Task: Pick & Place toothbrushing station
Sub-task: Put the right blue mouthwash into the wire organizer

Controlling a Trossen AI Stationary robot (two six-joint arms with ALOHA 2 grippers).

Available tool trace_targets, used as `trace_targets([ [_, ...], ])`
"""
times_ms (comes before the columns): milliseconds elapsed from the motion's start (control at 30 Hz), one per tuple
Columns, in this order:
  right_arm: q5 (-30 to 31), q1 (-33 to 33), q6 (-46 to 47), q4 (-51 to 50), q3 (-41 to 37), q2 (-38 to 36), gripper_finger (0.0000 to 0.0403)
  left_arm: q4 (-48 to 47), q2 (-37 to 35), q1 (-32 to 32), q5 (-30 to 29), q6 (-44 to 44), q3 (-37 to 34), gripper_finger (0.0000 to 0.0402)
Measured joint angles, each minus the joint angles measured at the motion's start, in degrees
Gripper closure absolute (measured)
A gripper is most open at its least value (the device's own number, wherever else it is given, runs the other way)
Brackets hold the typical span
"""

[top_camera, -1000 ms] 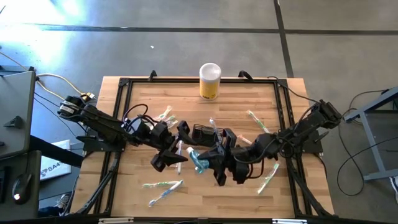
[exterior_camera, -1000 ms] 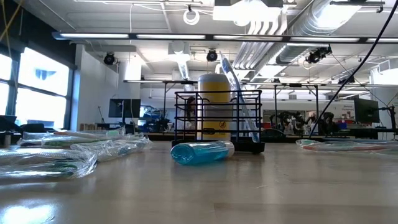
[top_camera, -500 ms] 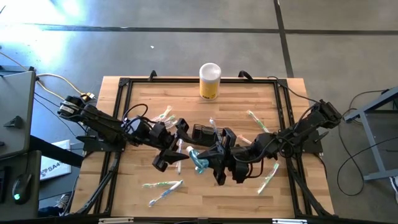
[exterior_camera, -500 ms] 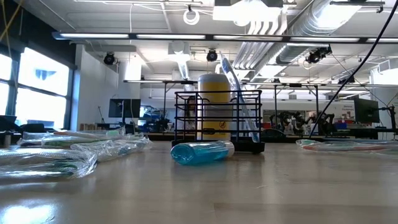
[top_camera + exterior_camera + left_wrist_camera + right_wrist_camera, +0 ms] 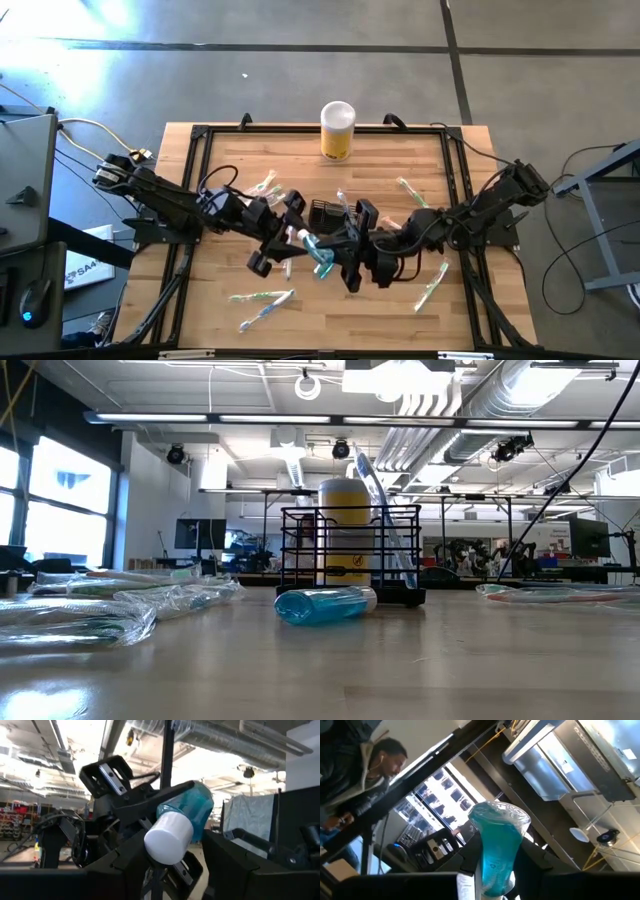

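Note:
The toothbrushing station, a small black wire caddy [image 5: 325,212] [image 5: 300,555], stands on the table's middle, and a wrapped toothbrush [image 5: 385,520] leans in it. Just in front of it, high above the table, my right gripper [image 5: 340,247] is shut on a blue bottle [image 5: 322,258] [image 5: 192,807] with a white cap [image 5: 167,837]. My left gripper [image 5: 290,238] faces it, open, with its fingers on either side of the cap end; I cannot tell whether they touch it. In the low view a blue bottle [image 5: 325,603] lies on the table before the caddy. My right gripper pinches the blue bottle's body [image 5: 492,870] between its two fingers, which lie across it. The bottle is lifted clear of the table. Its white cap [image 5: 305,240] points toward my left gripper.
A yellow cylinder with a white lid [image 5: 338,130] stands at the far edge. Wrapped toothbrushes [image 5: 413,193] lie scattered: near the left front [image 5: 262,297], at the right [image 5: 432,283] and behind the caddy. A black frame [image 5: 200,135] runs along the table's edges.
My left gripper has rolled a little at the wrist beside the bottle's cap. The bottle stays aloft in my right gripper.

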Motion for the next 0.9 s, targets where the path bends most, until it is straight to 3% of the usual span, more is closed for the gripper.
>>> trace_targets([
  [300, 1.3, 0.4, 1.1, -0.9, 0.0, 0.0, 0.0335, -3.0, 0.1, 0.0, -0.3, 2.0, 0.8, 0.0257],
  [900, 6.2, 3.0, -0.2, -1.2, 0.0, 0.0, 0.0335, -1.2, 0.1, 0.0, -0.5, 4.0, 0.7, 0.0259],
])
